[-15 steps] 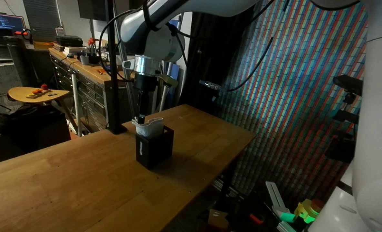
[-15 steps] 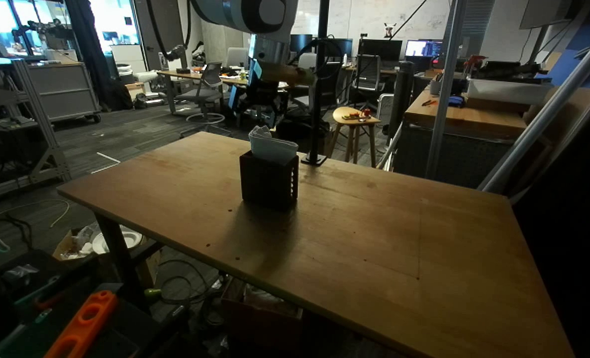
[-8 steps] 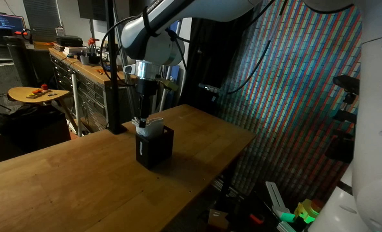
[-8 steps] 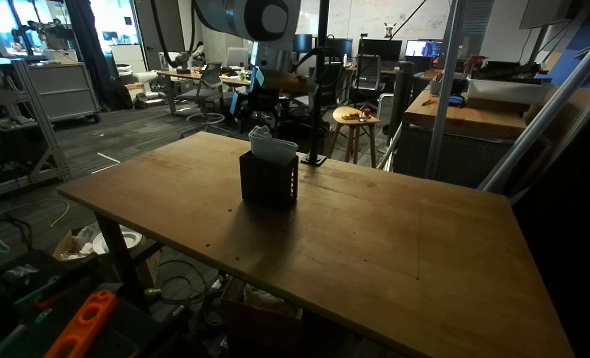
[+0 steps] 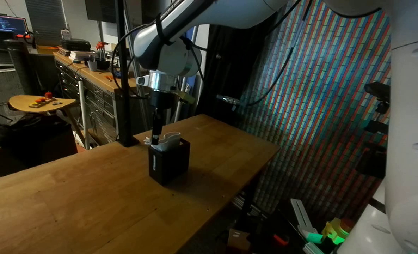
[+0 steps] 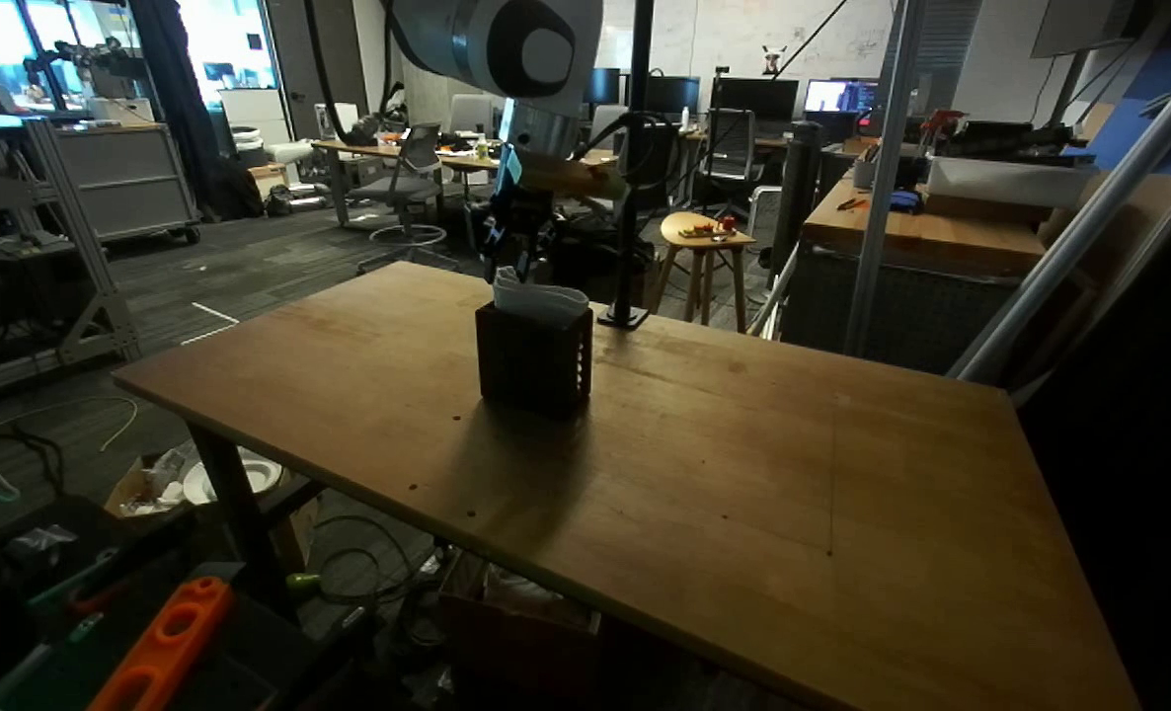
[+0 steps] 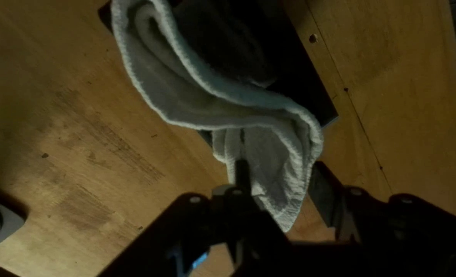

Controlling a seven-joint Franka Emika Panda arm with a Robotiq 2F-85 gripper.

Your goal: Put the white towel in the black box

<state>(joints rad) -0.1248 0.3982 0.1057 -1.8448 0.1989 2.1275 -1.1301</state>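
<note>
The claw (image 7: 282,177) has lowered, white towel (image 7: 220,109) partly between its parted fingers (image 7: 322,194).

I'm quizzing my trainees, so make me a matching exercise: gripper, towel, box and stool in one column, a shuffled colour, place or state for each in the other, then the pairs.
1. Gripper
2. Towel
3. Box
4. Stool

A. Black, standing on the table
B. Wooden, beyond the table
C. Jaws apart
D. White, sticking up from the box

Pairs: 1-C, 2-D, 3-A, 4-B
</note>
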